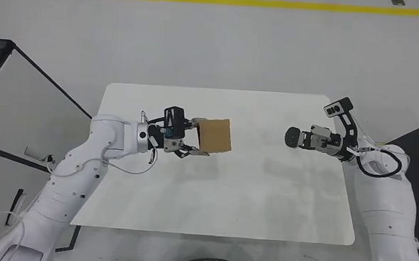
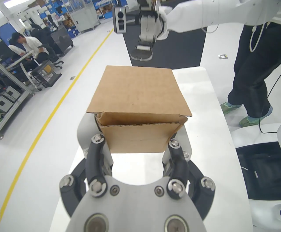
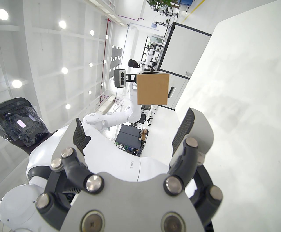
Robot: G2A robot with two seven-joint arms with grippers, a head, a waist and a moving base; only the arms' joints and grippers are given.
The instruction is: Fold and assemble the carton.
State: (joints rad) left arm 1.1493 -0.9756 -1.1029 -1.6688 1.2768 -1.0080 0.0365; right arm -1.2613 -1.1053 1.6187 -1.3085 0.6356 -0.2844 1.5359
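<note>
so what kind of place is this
Likely a robotics lab or factory-style workshop: yellow floor line, shelves of blue bins, a wheeled cabinet, and a white table where the left tool holds a carton.

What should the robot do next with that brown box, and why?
Probably bring the right gripper across to the brown cardboard carton: the left gripper clamps one end, a flap edge looks untucked, and the right jaws stand open, empty, apart from it.
</note>
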